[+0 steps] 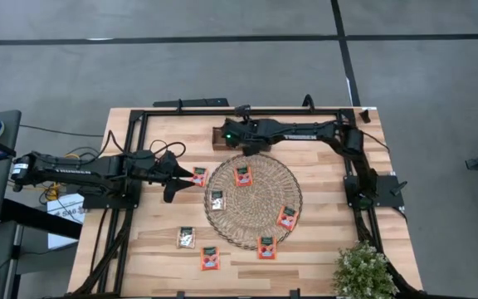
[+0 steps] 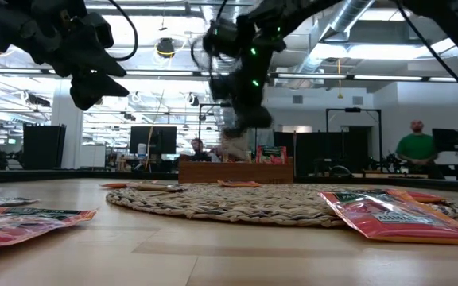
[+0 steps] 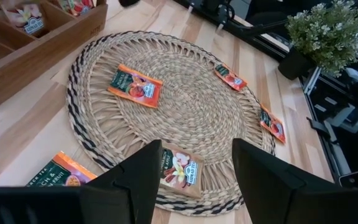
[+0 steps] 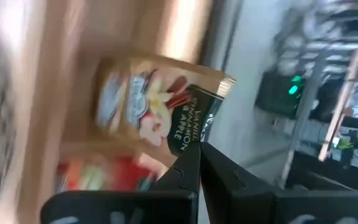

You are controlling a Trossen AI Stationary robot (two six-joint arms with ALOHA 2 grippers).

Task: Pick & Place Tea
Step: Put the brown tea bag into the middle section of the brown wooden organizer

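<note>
Nearest the low camera, a red-orange tea packet (image 2: 392, 213) lies flat on the wooden bench (image 1: 322, 249) at lower right, with more packets (image 2: 22, 218) at lower left. Seen from above, a round woven mat (image 1: 253, 202) fills the bench's centre, carrying four packets; two more lie below and left of it, and another at its left edge. Coming from the left of the frame, the left gripper (image 1: 182, 178) hovers at the mat's left edge, fingers apart around nothing. At upper centre, the right gripper (image 1: 232, 138) sits over the wooden compartment tray (image 1: 221, 135), its fingers closed together, pinching the corner of a beige packet (image 4: 157, 106). A small potted plant (image 1: 362, 271) stands at lower right.
</note>
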